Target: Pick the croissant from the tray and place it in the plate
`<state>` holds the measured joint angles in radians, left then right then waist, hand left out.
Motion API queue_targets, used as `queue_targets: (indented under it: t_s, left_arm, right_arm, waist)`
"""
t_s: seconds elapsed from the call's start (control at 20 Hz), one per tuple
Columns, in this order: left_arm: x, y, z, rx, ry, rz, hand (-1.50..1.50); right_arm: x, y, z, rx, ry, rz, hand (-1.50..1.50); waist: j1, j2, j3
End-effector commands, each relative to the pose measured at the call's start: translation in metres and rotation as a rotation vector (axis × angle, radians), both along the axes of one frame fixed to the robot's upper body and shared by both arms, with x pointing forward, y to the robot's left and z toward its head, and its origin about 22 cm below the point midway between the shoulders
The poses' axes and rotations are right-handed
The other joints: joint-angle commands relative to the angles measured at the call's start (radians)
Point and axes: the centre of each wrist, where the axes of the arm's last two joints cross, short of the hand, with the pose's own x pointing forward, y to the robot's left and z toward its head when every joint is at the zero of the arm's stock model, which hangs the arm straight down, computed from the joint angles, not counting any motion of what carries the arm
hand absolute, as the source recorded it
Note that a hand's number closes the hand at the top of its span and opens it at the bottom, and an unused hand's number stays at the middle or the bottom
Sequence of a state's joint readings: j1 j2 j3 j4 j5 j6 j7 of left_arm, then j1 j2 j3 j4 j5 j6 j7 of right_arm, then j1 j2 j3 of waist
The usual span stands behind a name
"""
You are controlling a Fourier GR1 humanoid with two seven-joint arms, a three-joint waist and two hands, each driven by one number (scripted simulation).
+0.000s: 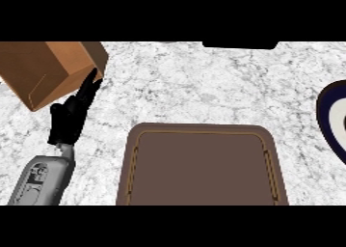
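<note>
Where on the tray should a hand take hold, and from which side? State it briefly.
Probably the tray by its raised left rim, coming in from the left. It lies flat, so only the rim offers an edge, and the open left hand beside the box is on that side.

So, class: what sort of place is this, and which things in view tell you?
Probably a kitchen counter: a white marbled countertop bears a brown tray and, at the right edge, a dark-rimmed plate. A cardboard box stands at the upper left, beside the robot's left hand.
</note>
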<state>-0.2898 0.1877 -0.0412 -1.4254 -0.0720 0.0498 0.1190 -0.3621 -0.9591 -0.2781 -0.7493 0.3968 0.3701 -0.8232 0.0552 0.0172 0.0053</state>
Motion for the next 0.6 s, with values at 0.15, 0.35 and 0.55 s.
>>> queue_targets:
  t_s: [0.15,0.35,0.55]
  left_arm:
    - [0.002,-0.005,0.001,0.008,-0.005,0.004,0.0]
    - [0.0,0.014,-0.016,0.007,-0.012,0.011,0.0]
    - [0.002,0.015,0.0,0.002,-0.005,0.025,0.0]
  right_arm:
    - [0.018,0.008,-0.036,0.094,0.218,0.107,-1.5]
    - [0.042,0.032,-0.058,0.179,0.243,0.118,-1.5]
    - [0.053,0.043,-0.07,0.269,0.244,0.154,-1.5]
  waist:
    - [-0.008,-0.003,-0.002]
    - [-0.012,-0.001,-0.002]
    - [-0.008,-0.004,-0.002]
